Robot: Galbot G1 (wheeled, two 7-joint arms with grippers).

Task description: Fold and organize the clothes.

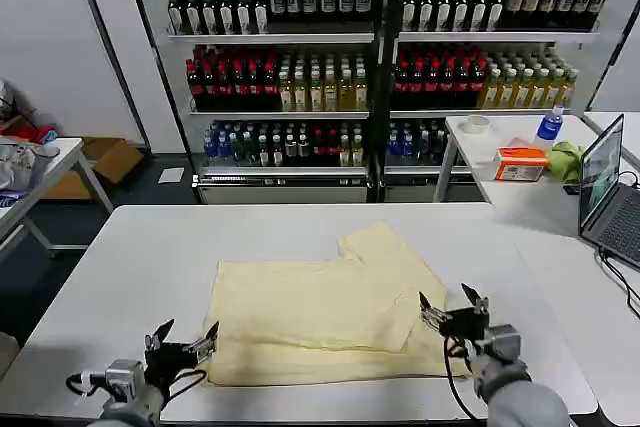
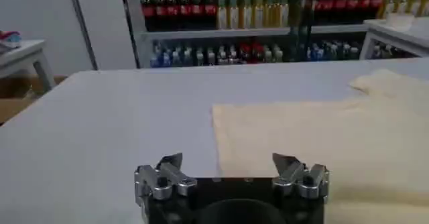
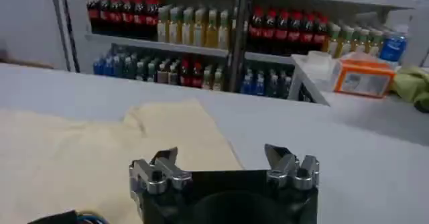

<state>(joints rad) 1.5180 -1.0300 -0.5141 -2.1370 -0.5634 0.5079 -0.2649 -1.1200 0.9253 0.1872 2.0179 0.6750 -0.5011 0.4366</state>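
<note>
The pale cream-yellow T-shirt (image 1: pixel 320 307) lies flat on the white table (image 1: pixel 150 257), folded into a rough rectangle with one sleeve sticking out toward the far right. My left gripper (image 1: pixel 182 337) hovers open at the shirt's near left corner, its jaws spread wide with nothing between them. In the left wrist view the shirt (image 2: pixel 322 138) stretches ahead of that gripper (image 2: pixel 228 161). My right gripper (image 1: pixel 452 305) stands open at the shirt's near right edge. The right wrist view has the shirt (image 3: pixel 80 158) under and beside the open gripper (image 3: pixel 221 155).
Shelves of bottles (image 1: pixel 380 57) fill the back wall. A second table on the right carries an orange box (image 1: pixel 521 163), a blue bottle (image 1: pixel 549 125), a green cloth (image 1: pixel 567 159) and a laptop (image 1: pixel 610 192). A further table (image 1: pixel 40 182) stands at the left.
</note>
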